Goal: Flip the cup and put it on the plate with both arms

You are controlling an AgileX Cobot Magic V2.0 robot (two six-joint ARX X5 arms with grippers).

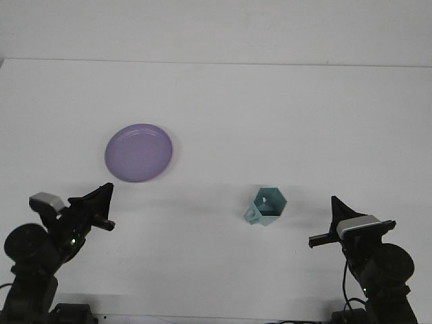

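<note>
Teal cup (268, 206) upright on table (270, 108), right of center, well apart from purple plate (138, 152). L gripper (101, 206) & R gripper (324, 233) low, empty; jaws state can't tell

The plate (138, 152) lies just beyond the left claw (101, 206); the cup (266, 206), seemingly upright, sits left of the right claw (324, 233).
</note>
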